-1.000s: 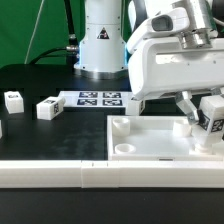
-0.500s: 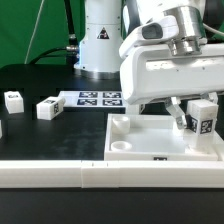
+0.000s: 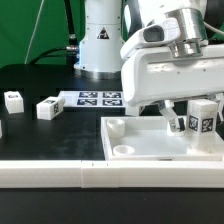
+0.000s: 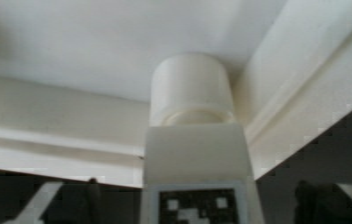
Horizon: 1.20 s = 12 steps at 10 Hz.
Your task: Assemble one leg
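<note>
My gripper (image 3: 201, 117) is opening around the leg (image 3: 203, 114), a small white post with a black-and-white tag on its face. The leg stands nearly upright in the near right corner of the large white square panel (image 3: 150, 141). In the wrist view the leg (image 4: 198, 140) runs from between my fingers (image 4: 48, 201) toward an inner corner of the panel (image 4: 84, 60). Its round end sits close to that corner.
Three more white legs (image 3: 13, 99) (image 3: 47, 108) lie on the black table at the exterior view's left. The marker board (image 3: 98, 98) lies behind the panel. The arm's base (image 3: 100, 45) stands at the back. A white rail (image 3: 60, 175) runs along the front.
My gripper has moved a little toward the exterior view's left with the leg in it. The leg has gone from tilted to nearly upright. In the last half second little has moved.
</note>
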Available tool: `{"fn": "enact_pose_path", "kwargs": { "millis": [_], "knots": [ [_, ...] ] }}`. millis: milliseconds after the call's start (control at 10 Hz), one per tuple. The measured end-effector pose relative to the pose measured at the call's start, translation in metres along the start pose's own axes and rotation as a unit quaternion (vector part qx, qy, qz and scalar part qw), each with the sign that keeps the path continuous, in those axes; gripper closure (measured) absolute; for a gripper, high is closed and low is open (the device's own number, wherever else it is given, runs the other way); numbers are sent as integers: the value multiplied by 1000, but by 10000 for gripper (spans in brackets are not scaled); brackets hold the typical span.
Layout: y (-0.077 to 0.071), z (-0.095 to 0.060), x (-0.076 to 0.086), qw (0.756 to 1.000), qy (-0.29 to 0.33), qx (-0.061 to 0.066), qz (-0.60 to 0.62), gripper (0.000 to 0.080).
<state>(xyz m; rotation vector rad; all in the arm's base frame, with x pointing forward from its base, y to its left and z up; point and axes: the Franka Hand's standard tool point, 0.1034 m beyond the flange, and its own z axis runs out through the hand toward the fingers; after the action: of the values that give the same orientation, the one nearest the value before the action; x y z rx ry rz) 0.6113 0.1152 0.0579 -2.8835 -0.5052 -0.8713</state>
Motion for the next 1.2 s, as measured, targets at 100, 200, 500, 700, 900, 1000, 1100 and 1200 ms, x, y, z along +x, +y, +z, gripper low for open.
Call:
{"fn": "enact_pose_path", "kwargs": {
  "millis": [100,200,500,700,900,1000,1100,1200],
  "knots": [
    [0,0,0,1000,0,0,0,185],
    [0,0,0,1000,0,0,0,160],
    [0,-1,0,1000,-3,1,0,151],
    [6,-24,22,1000,-18,1,-7,150],
    [4,-28,24,999,-37,6,-10,150],
    [4,-27,23,999,-36,6,-10,150],
    [3,-27,22,999,-42,8,-8,150],
    [-2,-23,18,995,-99,23,0,150]
  ]
}}
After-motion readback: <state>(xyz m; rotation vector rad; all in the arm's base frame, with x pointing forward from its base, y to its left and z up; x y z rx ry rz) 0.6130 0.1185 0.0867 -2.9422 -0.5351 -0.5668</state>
